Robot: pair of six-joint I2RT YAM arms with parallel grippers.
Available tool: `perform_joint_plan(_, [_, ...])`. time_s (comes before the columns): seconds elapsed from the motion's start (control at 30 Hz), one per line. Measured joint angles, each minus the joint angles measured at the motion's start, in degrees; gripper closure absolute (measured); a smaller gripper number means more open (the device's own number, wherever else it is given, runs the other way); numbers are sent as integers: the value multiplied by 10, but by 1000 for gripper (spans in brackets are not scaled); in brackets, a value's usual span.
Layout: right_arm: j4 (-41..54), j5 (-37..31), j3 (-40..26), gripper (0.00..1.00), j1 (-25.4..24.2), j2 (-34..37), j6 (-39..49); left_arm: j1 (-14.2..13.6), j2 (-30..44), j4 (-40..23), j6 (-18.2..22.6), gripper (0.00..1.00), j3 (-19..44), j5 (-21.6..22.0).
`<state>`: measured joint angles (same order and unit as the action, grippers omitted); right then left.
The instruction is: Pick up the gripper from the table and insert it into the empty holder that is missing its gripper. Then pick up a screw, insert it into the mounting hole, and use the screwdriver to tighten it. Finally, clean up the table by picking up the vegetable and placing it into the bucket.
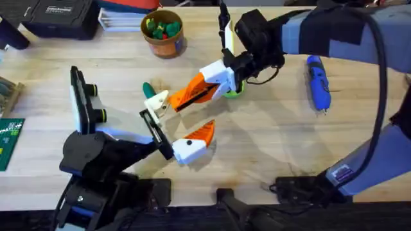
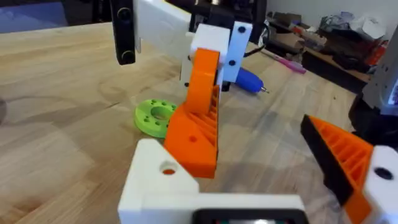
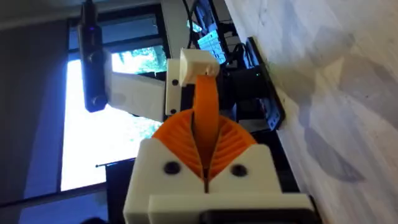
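Note:
My right gripper (image 1: 199,90) reaches in from the right and is shut on the orange ribbed gripper fin (image 1: 174,101). The fin's tip is against the white holder (image 1: 156,101) of my left arm; how deep it sits I cannot tell. In the right wrist view the orange pads (image 3: 231,143) clamp the fin (image 3: 205,99) below the holder (image 3: 196,62). My left gripper (image 1: 182,119) is open; its other finger carries an orange pad (image 1: 202,131). The blue screwdriver (image 1: 318,82) lies at the right. The dark green vegetable (image 1: 149,90) lies behind the holder. The bucket (image 1: 164,32) stands at the back.
A bright green disc (image 1: 232,92) lies on the table (image 1: 270,147) under my right gripper. A black box (image 1: 61,16) and stacked papers sit at the back left. A green circuit board (image 1: 8,138) lies at the left edge. The bucket holds small green and yellow pieces.

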<state>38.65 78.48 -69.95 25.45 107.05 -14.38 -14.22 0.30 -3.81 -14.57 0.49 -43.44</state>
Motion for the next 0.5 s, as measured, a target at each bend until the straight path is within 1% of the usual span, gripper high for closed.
perform_joint_plan(0.13, [-3, 1, 0, 992, 2, 0, -7, 0, 0, 0, 0, 15, 0, 1])
perform_joint_plan(0.23, [-35, 10, 0, 992, 8, 0, -24, 0, 0, 0, 0, 15, 0, 2])
perform_joint_plan(0.43, [-120, 7, 0, 992, 23, 1, -99, 3, 0, 2, 3, 15, 0, 25])
perform_joint_plan(0.47, [-151, 9, 0, 992, 30, 10, -136, 4, 0, 2, 2, 15, 0, 35])
perform_joint_plan(0.5, [-161, 13, 0, 992, 33, 16, -147, 5, 0, 2, 0, 15, 0, 37])
